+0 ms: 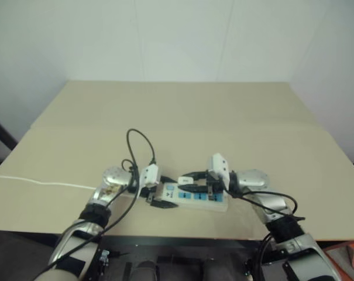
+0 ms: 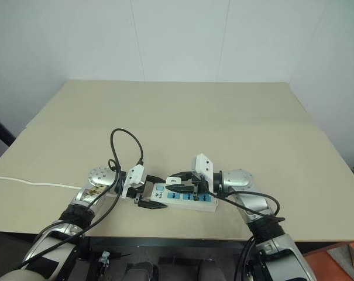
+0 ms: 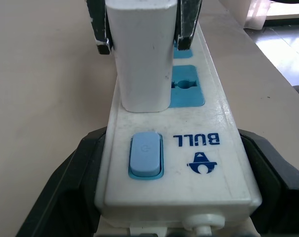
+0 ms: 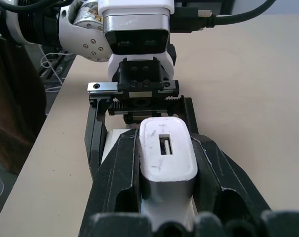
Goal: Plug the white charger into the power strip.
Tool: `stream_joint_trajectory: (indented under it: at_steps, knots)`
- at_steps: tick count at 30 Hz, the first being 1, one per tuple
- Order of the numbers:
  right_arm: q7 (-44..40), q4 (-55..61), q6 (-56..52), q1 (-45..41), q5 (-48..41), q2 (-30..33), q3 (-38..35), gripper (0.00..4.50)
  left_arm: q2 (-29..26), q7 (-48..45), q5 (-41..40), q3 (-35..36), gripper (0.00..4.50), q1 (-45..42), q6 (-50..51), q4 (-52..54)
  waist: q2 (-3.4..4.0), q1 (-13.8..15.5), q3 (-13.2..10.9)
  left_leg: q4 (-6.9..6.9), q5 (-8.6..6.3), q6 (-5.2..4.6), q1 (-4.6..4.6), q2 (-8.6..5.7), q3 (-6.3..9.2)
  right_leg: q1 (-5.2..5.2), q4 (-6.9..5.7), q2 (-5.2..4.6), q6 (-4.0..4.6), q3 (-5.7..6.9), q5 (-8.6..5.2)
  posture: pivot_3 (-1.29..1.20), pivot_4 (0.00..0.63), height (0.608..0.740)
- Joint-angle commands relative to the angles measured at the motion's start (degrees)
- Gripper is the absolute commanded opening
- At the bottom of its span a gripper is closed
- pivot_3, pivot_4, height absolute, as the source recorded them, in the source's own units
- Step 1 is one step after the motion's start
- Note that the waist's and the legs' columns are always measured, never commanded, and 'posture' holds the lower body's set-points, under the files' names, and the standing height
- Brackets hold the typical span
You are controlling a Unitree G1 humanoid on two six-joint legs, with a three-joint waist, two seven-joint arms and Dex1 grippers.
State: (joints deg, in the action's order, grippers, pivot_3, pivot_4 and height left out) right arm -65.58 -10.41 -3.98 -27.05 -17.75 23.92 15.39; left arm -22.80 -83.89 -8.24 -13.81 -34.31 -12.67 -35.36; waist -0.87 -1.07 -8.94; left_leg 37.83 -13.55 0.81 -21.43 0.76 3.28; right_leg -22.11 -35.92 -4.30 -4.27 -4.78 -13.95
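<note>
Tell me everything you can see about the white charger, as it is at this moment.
The white charger is a small boxy adapter of smooth, glossy white plastic with rounded edges and a slot-shaped port in its back face. It stands upright on the power strip, at the socket beside the blue switch; its prongs are hidden. The right gripper is shut on it, one black finger on each side. The left gripper holds the strip's switch end.
</note>
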Motion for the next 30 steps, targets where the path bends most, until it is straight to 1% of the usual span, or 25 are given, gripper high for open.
stream_joint_trajectory:
  at_steps: [1, 7, 15, 21, 23, 24, 30]
  knots:
    - [1.36, -2.12, -3.53, 3.74, 3.33, 1.97, 0.92, 1.15, -0.22, 0.09, 1.70, -1.32, 3.33, 1.18, 0.51, -1.66, 0.00, 0.05, 0.00, 0.00, 0.00, 0.00, 0.00, 0.00, 0.00, 0.00, 0.00, 0.00, 0.00, 0.00, 0.00, 0.00, 0.150, 0.740]
    - [2.07, -0.56, -3.72, 5.89, 3.40, 2.20, 0.90, 1.15, -0.13, 0.11, 1.80, -1.39, 3.33, 0.94, 0.26, -2.08, -0.01, 0.17, 0.01, -0.02, 0.00, 0.00, -0.01, -0.01, 0.00, 0.00, 0.03, -0.01, -0.02, 0.00, -0.02, 0.00, 0.150, 0.740]
    - [2.76, -0.47, -4.05, 5.67, 3.48, 1.85, 1.15, 1.15, -0.12, 0.12, 1.85, -1.45, 3.33, 0.93, -0.12, -2.30, -0.01, 0.18, 0.01, -0.02, 0.00, 0.01, -0.01, 0.00, 0.00, 0.00, 0.03, -0.01, -0.01, 0.00, -0.03, 0.00, 0.150, 0.740]
    - [1.69, -0.42, -4.59, 5.42, 3.30, 2.24, 1.58, 1.15, -0.09, 0.27, 1.86, -1.45, 3.33, 1.05, -0.10, -2.21, -0.01, 0.18, 0.01, -0.03, 0.00, 0.00, -0.01, 0.00, 0.00, 0.00, 0.03, -0.01, -0.01, 0.00, -0.03, 0.00, 0.150, 0.740]
    - [0.83, -0.16, -5.20, 5.30, 2.74, 2.32, 1.66, 1.88, -0.03, 0.34, 1.85, -1.44, 3.33, 1.08, -0.11, -2.18, -0.01, 0.21, 0.01, -0.03, 0.00, 0.01, -0.01, 0.00, 0.00, 0.00, 0.04, -0.01, -0.01, 0.00, -0.03, 0.00, 0.150, 0.740]
    - [0.49, 0.05, -5.64, 5.25, 2.48, 2.34, 1.61, 2.07, -0.02, 0.36, 1.84, -1.43, 3.33, 1.10, -0.10, -2.15, -0.05, 0.28, 0.01, -0.03, 0.00, 0.00, -0.02, 0.00, 0.00, -0.01, 0.04, -0.01, -0.01, 0.00, -0.04, 0.00, 0.150, 0.740]
    - [0.38, 0.42, -6.03, 5.18, 2.78, 2.20, 1.54, 4.14, -0.02, 0.48, 1.86, -1.43, 3.33, 1.18, -0.16, -2.16, -0.06, 0.20, 0.02, -0.04, -0.01, 0.01, -0.07, 0.00, 0.01, -0.04, 0.08, -0.01, 0.00, 0.02, -0.04, 0.00, 0.150, 0.740]
